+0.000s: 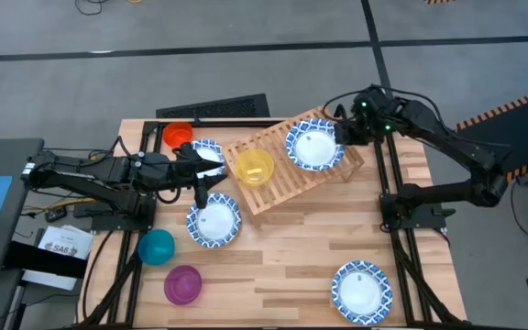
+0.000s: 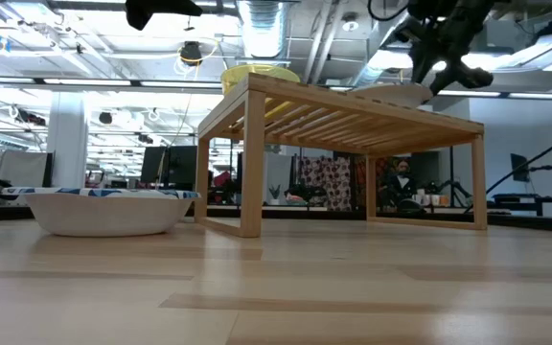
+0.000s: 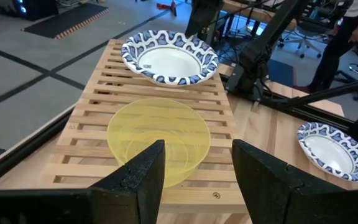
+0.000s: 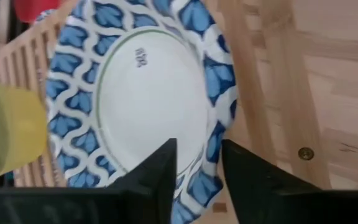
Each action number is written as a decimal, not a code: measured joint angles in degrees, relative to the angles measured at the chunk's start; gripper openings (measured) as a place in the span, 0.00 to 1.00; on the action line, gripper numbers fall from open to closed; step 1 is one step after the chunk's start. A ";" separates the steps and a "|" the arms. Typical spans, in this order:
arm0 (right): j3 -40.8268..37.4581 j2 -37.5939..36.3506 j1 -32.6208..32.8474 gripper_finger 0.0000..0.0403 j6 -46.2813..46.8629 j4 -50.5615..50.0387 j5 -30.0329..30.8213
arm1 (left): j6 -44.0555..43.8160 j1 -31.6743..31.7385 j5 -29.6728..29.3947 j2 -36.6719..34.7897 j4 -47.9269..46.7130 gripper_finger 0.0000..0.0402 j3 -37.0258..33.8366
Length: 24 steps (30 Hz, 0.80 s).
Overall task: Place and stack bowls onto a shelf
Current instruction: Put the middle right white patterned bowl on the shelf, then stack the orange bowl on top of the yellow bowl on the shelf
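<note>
The slatted wooden shelf (image 1: pixel 293 174) stands at the table's middle. On it rest a yellow bowl (image 1: pixel 254 167) and a white bowl with a blue patterned rim (image 1: pixel 314 147), which also shows in the left wrist view (image 3: pixel 169 57). My right gripper (image 1: pixel 342 135) is open at that bowl's right rim (image 4: pixel 199 163). One finger stands over the bowl's inside and one outside the rim. My left gripper (image 1: pixel 202 181) is open and empty, left of the shelf and level with the yellow bowl (image 3: pixel 159 140).
Three more blue-rimmed bowls lie on the table: one under my left arm (image 1: pixel 211 151), one near it (image 1: pixel 214 222), one at the near right (image 1: pixel 360 289). An orange bowl (image 1: pixel 178 135) sits far left; teal (image 1: pixel 157 246) and purple (image 1: pixel 183 285) bowls sit near left.
</note>
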 joint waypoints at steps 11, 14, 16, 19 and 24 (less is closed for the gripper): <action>0.00 -3.41 -1.42 0.59 -7.64 -6.05 -2.18 | -0.06 0.00 -0.04 0.00 0.00 0.43 0.00; -0.04 -6.24 -1.45 0.59 -10.75 -9.71 -2.07 | -0.43 0.00 0.22 0.00 0.00 0.43 0.00; -0.02 -8.86 -0.65 0.59 -13.12 -12.03 -2.11 | -1.29 0.00 3.02 0.00 0.02 0.43 0.00; -0.04 -12.72 2.16 0.59 -16.20 -14.55 -2.01 | -1.57 -0.02 7.38 -0.01 0.18 0.43 0.13; -3.84 -22.26 8.38 0.59 -14.47 -6.96 -1.90 | -3.04 0.00 7.35 -0.02 3.04 0.43 0.17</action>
